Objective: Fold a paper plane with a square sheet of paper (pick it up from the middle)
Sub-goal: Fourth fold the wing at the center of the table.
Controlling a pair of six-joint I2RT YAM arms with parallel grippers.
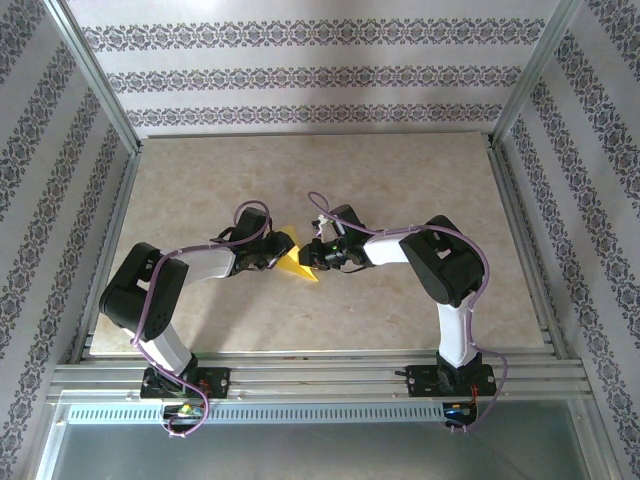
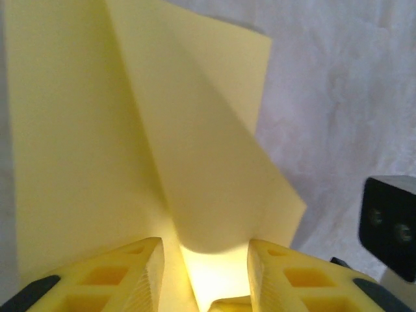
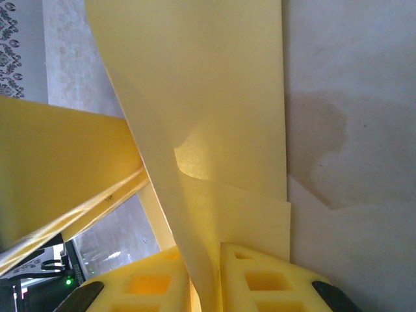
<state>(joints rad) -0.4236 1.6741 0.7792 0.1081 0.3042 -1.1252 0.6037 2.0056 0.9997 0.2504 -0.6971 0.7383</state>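
Note:
The square sheet of paper is yellow, creased into a pointed wedge, and held just above the middle of the table between both arms. My right gripper comes at it from the right. In the right wrist view its fingers are part open around a thin upright layer of the paper. My left gripper is on the paper's left side. In the left wrist view its jaws stand apart, with a curved fold of the paper bulging between them and a lit gap below.
The beige marbled table top spreads all round the arms, fenced by aluminium rails at the near edge and patterned walls. A black part of the right arm is close by. A faint stain marks the table.

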